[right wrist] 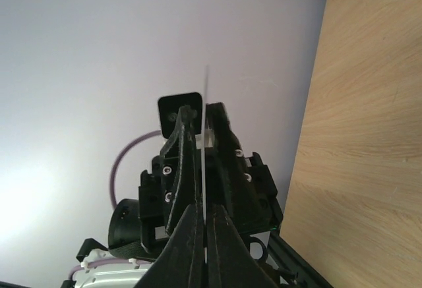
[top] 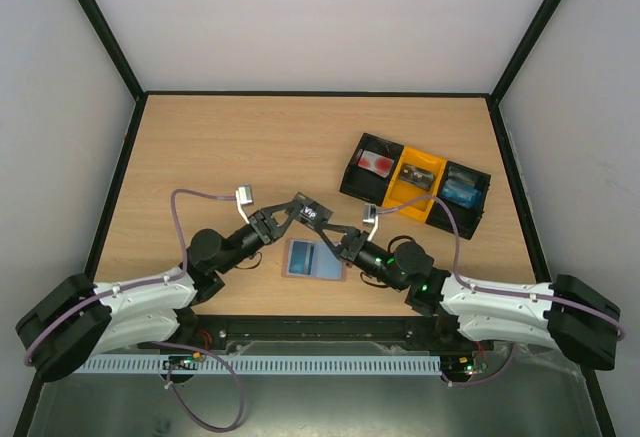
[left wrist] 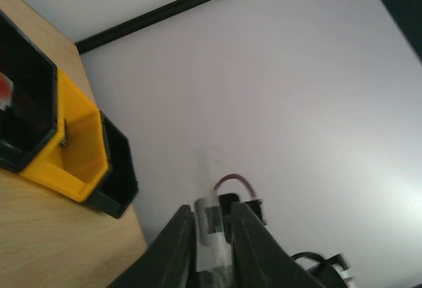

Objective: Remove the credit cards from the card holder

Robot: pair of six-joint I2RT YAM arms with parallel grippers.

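Observation:
The blue-grey card holder [top: 320,262] with brown edging lies flat on the table between the two arms; a darker rectangle shows on its left half. Above it a dark credit card [top: 313,210] with white lettering hangs in the air between both grippers. My right gripper [top: 329,228] is shut on it; in the right wrist view [right wrist: 206,217] the card [right wrist: 207,90] shows edge-on as a thin line. My left gripper [top: 295,207] flanks the card's other end, its jaws a narrow gap apart [left wrist: 212,221], with the card [left wrist: 203,179] slanted between them.
The black-and-yellow three-compartment tray [top: 348,183] stands at the back right, with a red card [top: 378,162] in its left bin and a blue card [top: 462,189] in its right bin. It also shows in the left wrist view [left wrist: 79,163]. Black frame posts border the table.

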